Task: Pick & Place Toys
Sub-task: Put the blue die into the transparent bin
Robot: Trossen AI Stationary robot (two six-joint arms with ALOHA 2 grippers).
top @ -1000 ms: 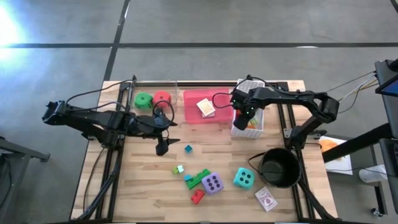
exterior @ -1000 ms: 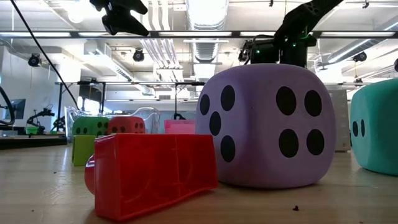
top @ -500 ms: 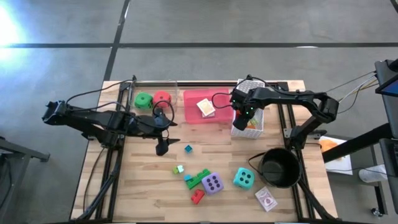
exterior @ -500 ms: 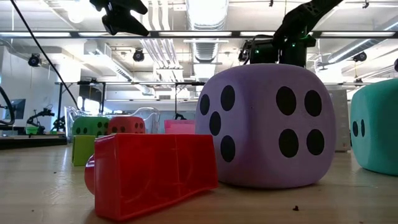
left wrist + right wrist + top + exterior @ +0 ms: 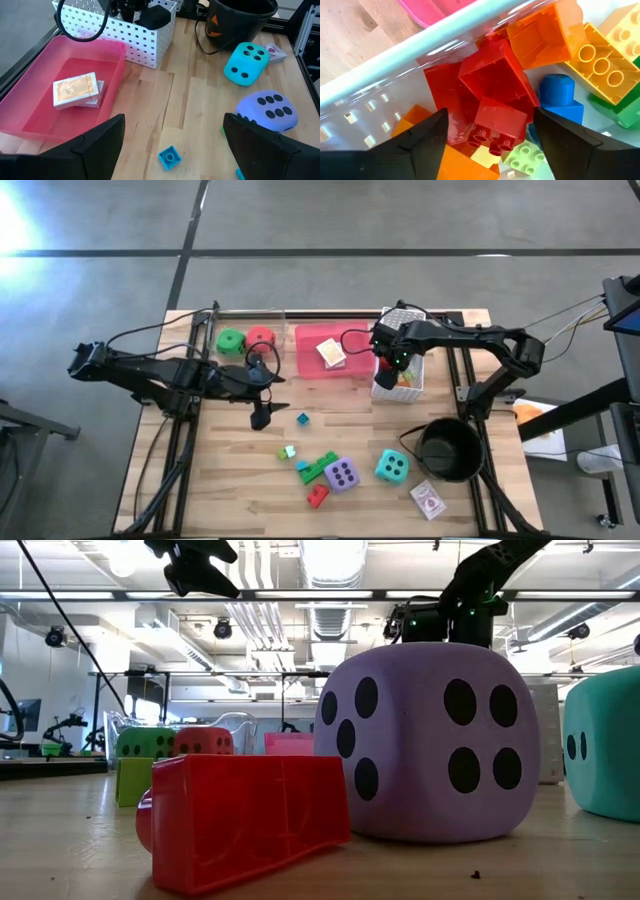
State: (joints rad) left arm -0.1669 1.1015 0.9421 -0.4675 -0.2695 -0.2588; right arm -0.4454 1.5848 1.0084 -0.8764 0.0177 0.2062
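**Right claw parted over the bricks in the basket; how the toys will handle**

The right claw [image 5: 390, 363] hangs inside the white mesh basket [image 5: 411, 385] at the far right of the tabletop [image 5: 240, 480]. Its fingers stand apart, one on each side of a red brick [image 5: 492, 95] that lies on the pile of orange, yellow, blue and green bricks; they hold nothing. The left claw [image 5: 262, 416] waits open above the middle of the tabletop, just left of a small blue brick [image 5: 302, 419].

The bricks look hard, light and smooth, so I judge they can slip from the fingers. It is better to grip across two flat parallel sides, not on the studs or a corner.

The purple die [image 5: 342, 474] and the teal die [image 5: 391, 466] sit near the front, the purple one beside a green brick [image 5: 322, 467] and another red brick [image 5: 317, 496]. The dice seem soft and light; a grip across opposite faces should press in a little and hold well.

The card packs [image 5: 331, 354] in the pink tray [image 5: 312, 367] are flat and stiff; I would take them by the long edges.
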